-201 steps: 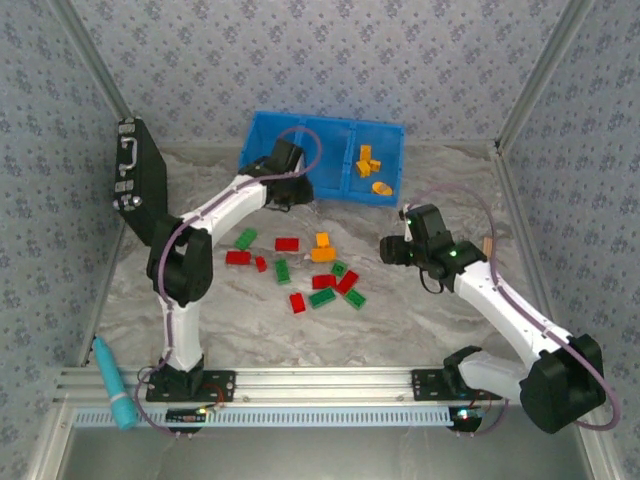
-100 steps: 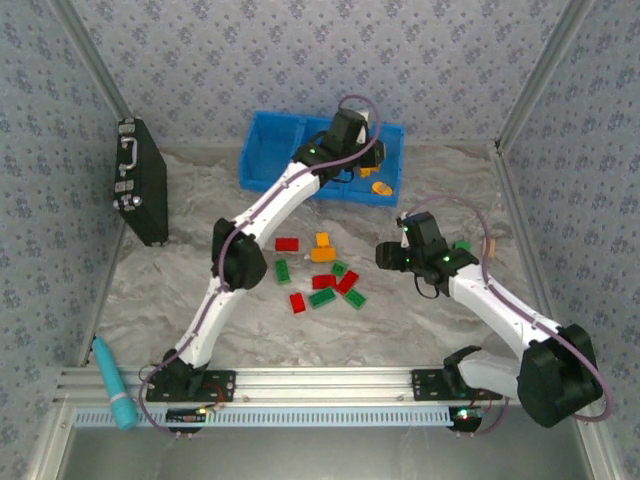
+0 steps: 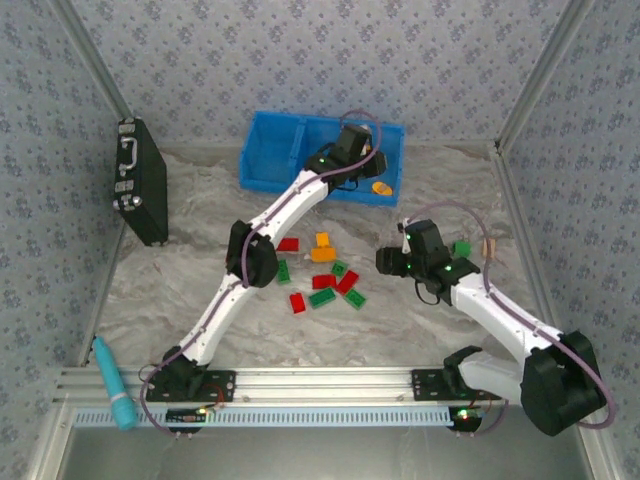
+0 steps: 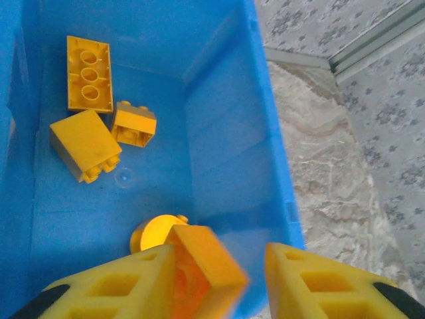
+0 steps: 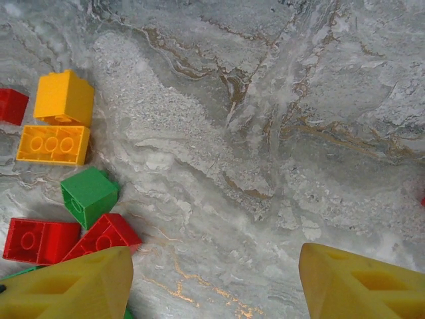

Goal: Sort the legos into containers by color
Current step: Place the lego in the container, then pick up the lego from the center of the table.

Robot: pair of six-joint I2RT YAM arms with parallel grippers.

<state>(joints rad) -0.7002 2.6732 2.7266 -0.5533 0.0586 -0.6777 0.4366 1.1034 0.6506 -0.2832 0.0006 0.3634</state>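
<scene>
STEP: release orange brick (image 4: 202,266) | left gripper (image 4: 219,269): jaws were apart, brick loose over bin (image 4: 229,133) right compartment | right gripper (image 5: 216,282): fingers were spread, empty, well short of bin | ADVICE: hold above compartment until brick lands.

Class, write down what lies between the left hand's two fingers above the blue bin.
In the left wrist view, a blurred orange brick lies between the left hand's fingers, against one finger, with a gap beside the other.

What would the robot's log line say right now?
left gripper: open over blue plastic bin, right compartment | small orange plastic brick: between its fingers | right gripper: open, empty, above marbled grey table
</scene>
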